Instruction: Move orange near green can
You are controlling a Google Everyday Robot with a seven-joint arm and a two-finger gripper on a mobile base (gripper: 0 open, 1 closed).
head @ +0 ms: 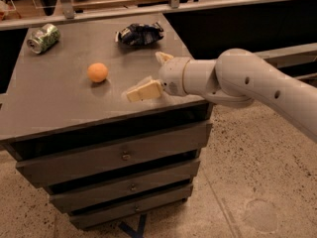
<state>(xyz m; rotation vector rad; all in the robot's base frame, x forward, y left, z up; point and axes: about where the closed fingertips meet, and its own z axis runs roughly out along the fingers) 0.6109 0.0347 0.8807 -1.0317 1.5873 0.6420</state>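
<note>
The orange (97, 72) rests on the grey cabinet top (59, 108), left of centre. The green can (43, 37) lies on its side at the far left corner, well apart from the orange. My gripper (144, 75) is open and empty, with cream-coloured fingers (143, 91) spread over the top's right half. It sits a short way to the right of the orange and does not touch it. The white arm reaches in from the right.
A dark blue-black wrinkled snack bag (139, 33) lies at the back of the top, just behind the gripper. The cabinet has several drawers (124, 155) below its front edge. A railing (168, 6) runs behind, and speckled floor lies to the right.
</note>
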